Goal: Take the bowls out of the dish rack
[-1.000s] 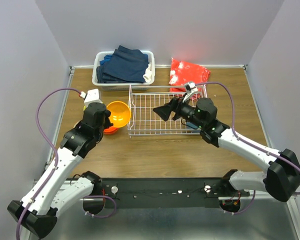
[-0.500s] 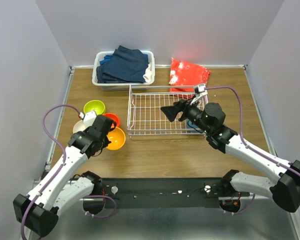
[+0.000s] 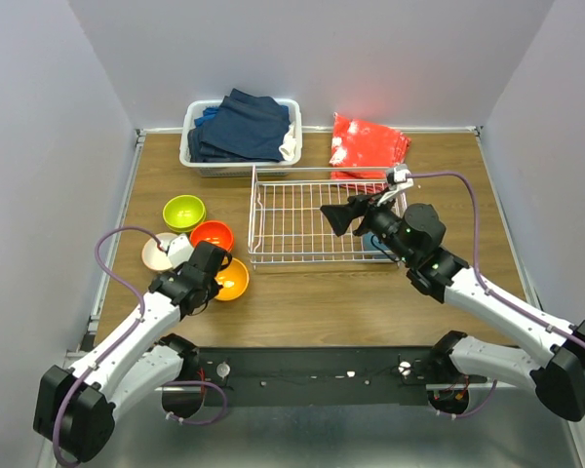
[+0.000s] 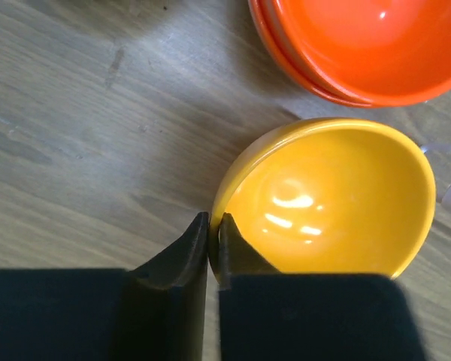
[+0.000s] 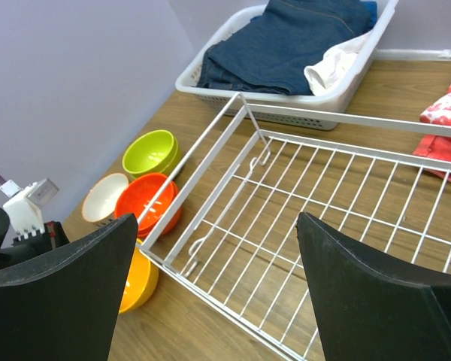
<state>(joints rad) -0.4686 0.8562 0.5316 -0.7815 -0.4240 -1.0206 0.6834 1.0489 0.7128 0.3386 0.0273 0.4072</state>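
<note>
Starting with the wooden table (image 3: 302, 302): it is hard and smooth, so glazed ware will likely slide on it. The dish rack (image 3: 292, 210) is stiff white wire with low walls, and the grid that shows is bare. A sliver of blue under the right arm may be another bowl; I cannot tell. Left of the rack sit a green bowl (image 3: 183, 211), red bowls (image 3: 212, 235) that look like two nested, and a white bowl (image 3: 157, 253). All are small, round and glossy, probably light, rigid, slick and easily chipped, so the thin rim is the natural hold. The left gripper (image 4: 214, 226) pinches the yellow bowl (image 4: 331, 203) at its near rim, one finger inside and one outside. The right gripper (image 5: 218, 222) hangs over the rack, fingers spread wide, holding nothing.
</note>
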